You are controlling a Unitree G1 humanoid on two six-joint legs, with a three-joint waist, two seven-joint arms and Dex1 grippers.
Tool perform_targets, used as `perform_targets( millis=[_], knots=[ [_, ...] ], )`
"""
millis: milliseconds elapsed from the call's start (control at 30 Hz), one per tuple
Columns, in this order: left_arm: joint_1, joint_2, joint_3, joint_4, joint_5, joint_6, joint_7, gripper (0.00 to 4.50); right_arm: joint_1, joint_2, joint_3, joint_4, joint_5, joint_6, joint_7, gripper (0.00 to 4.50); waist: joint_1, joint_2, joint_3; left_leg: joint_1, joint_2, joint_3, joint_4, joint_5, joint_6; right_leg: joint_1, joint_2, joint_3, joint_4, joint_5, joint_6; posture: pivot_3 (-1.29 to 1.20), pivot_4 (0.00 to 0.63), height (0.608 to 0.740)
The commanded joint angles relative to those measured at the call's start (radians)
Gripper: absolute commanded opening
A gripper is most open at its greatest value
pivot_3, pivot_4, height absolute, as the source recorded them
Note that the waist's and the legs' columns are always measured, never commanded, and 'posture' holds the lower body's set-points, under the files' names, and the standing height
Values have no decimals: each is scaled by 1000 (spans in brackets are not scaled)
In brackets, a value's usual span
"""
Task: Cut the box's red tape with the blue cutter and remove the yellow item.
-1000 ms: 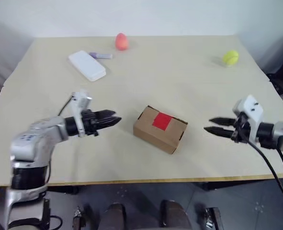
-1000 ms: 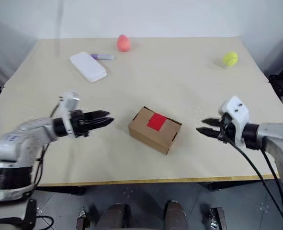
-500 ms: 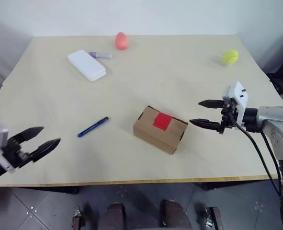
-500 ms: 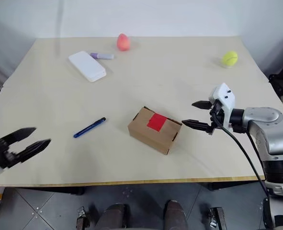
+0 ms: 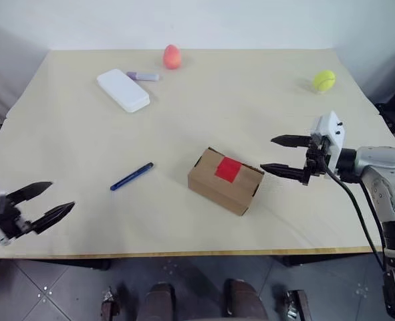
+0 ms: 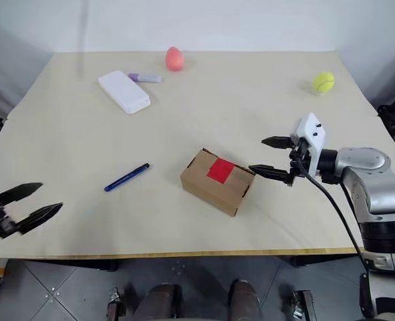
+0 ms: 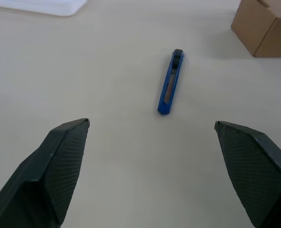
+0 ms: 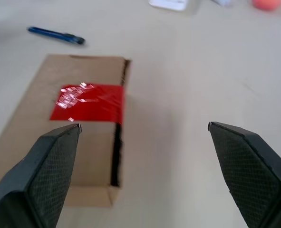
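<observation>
My left pincer point(image 5: 48, 200) gapes wide and empty at the desk's point(image 5: 250, 107) near left edge. My right pincer point(image 5: 275, 154) gapes empty just right of the box point(image 5: 224, 180). The cutter point(image 5: 131, 176) lies left of the box.

Matt brown cardboard on the box point(image 5: 224, 181), plain and unprinted, with raw cut edges along the flaps. Across its top seam, glossy red tape point(image 8: 89, 102), slightly wrinkled, catching bright glints. Left of the box, the blue cutter point(image 7: 170, 82), smooth hard plastic with a faint sheen. Under the box, a pale table point(image 5: 250, 107) with a smooth, matt, laminate-like face. Finely cross-hatched, matt black texture on the inner fingers point(image 8: 54, 166) nearest the box.
</observation>
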Motion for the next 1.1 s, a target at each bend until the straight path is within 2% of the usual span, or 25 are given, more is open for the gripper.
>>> perform_targets(
  millis=[33, 200, 433, 533, 933, 1100],
  knots=[
    [-110, -6, -126, 96, 61, -67, -11, 4485, 11, 6, -43, -50, 19, -6, -26, 4471, -2, 0, 0, 0, 0, 0, 0, 0, 0, 0, 0, 0, 1, 0, 0, 0, 150, 740],
    [-322, -46, -297, 310, 144, -172, -58, 4485, 74, 2, -75, -122, 33, 22, -61, 4471, -5, 0, 0, 0, 1, 3, -1, 0, 0, -2, -1, -4, 3, 0, 0, 0, 150, 740],
    [-496, -62, -458, 588, 291, -321, -74, 4485, 164, -13, -134, -224, 58, 69, -118, 4471, -2, 0, 0, 2, 1, 5, 0, 0, 0, -2, -3, -9, 4, 0, 0, 0, 150, 740],
    [-522, -56, -499, 664, 330, -364, -96, 3902, 198, -24, -160, -257, 64, 86, -139, 4500, -1, 0, 0, 3, 1, 5, 2, 0, 0, -1, -3, -9, 4, 1, -1, 0, 150, 740],
    [-535, -61, -514, 687, 319, -381, -133, 452, 187, -40, -150, -259, 63, 88, -143, 4500, -2, 0, 0, 5, 1, 6, 2, 0, 0, 0, -4, -9, 6, 1, -1, 0, 150, 740],
    [-516, -51, -507, 657, 310, -387, -140, 429, 142, -43, -120, -250, 54, 82, -125, 4500, -2, 0, 0, 5, 1, 6, 2, 0, 0, 0, -4, -9, 6, 1, -1, 0, 150, 740]
  ],
)
